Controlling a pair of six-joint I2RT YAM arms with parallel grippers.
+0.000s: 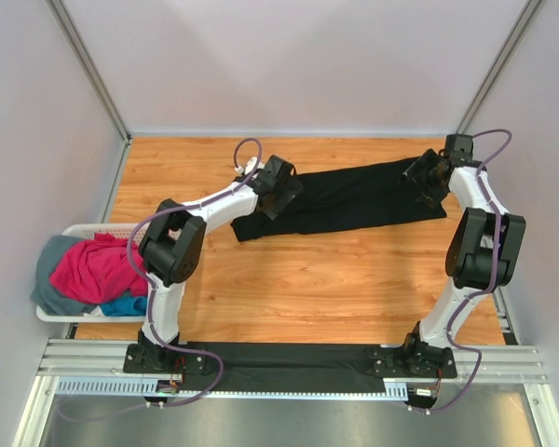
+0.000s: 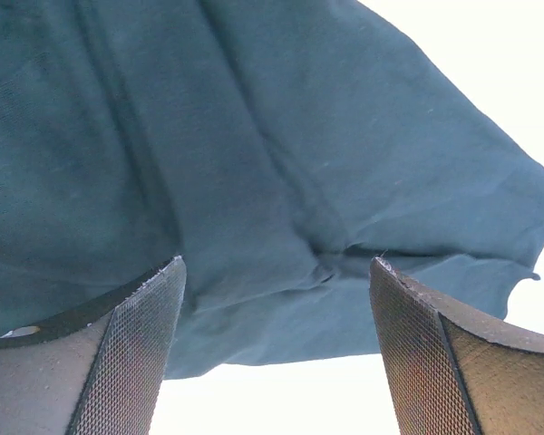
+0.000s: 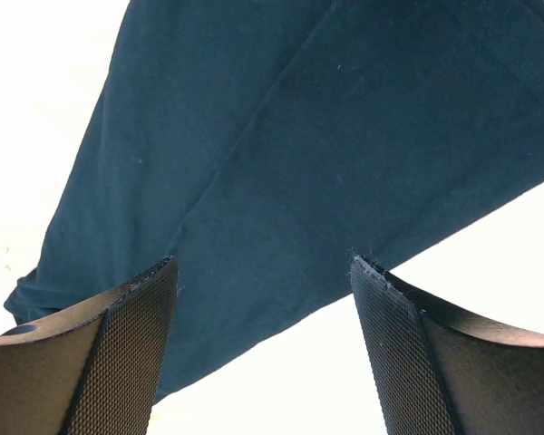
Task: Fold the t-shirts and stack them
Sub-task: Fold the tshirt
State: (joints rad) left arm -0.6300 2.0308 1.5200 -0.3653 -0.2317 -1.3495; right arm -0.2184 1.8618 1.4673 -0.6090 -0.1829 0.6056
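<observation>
Four fingers spread, one black t-shirt, three basketed t-shirts, one basket

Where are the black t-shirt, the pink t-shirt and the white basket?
black t-shirt [image 1: 354, 200]: top external view, middle of the spread cloth.
pink t-shirt [image 1: 91, 270]: top external view, centre of the bunched cloth.
white basket [image 1: 74, 318]: top external view, its near rim.

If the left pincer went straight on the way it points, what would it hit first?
Most likely the black t-shirt, right ahead of the open left pincer; distance is unclear.
</observation>
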